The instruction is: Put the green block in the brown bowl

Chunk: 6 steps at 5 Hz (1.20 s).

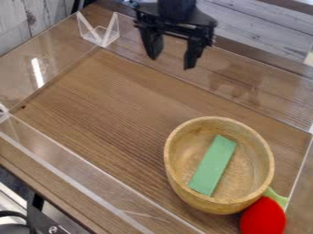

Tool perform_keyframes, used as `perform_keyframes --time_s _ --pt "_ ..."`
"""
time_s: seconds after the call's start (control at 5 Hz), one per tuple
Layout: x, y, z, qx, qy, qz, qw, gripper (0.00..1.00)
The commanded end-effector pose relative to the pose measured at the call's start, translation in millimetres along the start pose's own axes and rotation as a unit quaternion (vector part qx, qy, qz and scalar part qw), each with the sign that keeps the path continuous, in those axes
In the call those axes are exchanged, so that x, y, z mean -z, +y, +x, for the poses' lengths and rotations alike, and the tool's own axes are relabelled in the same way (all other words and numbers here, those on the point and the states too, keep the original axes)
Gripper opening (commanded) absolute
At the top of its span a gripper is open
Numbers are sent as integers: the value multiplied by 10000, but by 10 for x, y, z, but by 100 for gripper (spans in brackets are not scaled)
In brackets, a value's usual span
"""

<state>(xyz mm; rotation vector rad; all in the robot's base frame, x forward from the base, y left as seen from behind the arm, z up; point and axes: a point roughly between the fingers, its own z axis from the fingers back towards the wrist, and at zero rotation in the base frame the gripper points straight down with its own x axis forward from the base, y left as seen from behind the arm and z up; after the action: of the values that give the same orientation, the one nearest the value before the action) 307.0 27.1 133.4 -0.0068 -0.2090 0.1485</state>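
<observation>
Block: green flat bar (214, 165), lying inside the bowl, on its floor, long side running slantwise across it; task's thing is where the task wants it.
Bowl: round tan wooden bowl (177, 155), upright on the wooden tabletop (104, 105), thick rim; flat base keeps it steady, walls fence the bar in.
Why bar sits so: flat face down, held up by bowl floor alone, nothing gripping it.
Pincer: black two-finger gripper (173, 55), fingers spread wide, nothing between them; at far side of table, well apart from bowl, a bit blurred.
Why open: prob. no grip needed, bar already in bowl.
Strawberry toy: red with green leaf (263, 218), just beside bowl at near right corner, partly cut off by frame; not part of the job, leave it.
Clear plastic piece: angular, see-through (99, 31), far left; purpose can't tell.
Step in hand: looks like none left, placing reads as done.
Next: keep arm away from bowl, park it.
Risk: low; a stray swing could knock bowl rim or tip it, bar might slide.
</observation>
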Motion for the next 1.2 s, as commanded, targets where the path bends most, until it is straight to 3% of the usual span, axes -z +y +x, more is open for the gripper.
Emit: perform_keyframes --time_s 0.0,0.4,0.8,1.0 --pt "-342 61 168 -1 -473 -23 9989 100" --pt "-322 15 62 224 -383 -94 9990 100" --pt "-151 -52 60 261 -315 -142 9991 100" --pt "-86 43 38 278 -328 -153 9990 100"
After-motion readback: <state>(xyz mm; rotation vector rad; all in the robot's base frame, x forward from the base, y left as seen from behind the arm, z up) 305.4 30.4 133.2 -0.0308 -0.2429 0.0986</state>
